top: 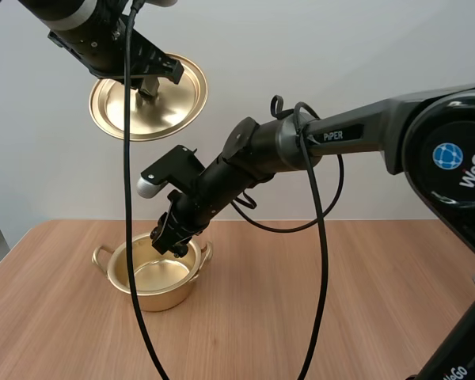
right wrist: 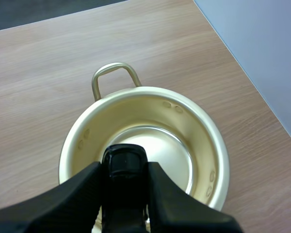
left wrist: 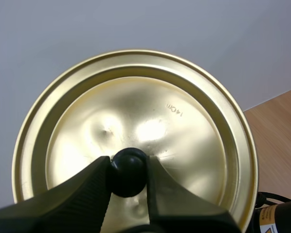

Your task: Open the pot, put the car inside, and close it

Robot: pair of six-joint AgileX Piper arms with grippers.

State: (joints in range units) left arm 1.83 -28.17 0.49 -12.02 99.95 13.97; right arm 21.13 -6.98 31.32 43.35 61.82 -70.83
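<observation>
The right claw (right wrist: 125, 171) grips a small black toy car (right wrist: 124, 159) over the open golden metal pot (right wrist: 203, 145) — the left claw (left wrist: 128, 174) clamps its round golden lid (left wrist: 184, 121) aloft.

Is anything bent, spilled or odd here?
The round golden metal lid, held by its black knob in the left gripper, shows shallow dents near the knob. Otherwise nothing: the golden pot stands upright on the wooden table, the right gripper holding a small black car over it.

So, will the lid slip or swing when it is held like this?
Likely stiff and light: the lid looks like thin pressed metal. It may swivel, because the left gripper pinches only its small round knob. The glossy knob could slip.
</observation>
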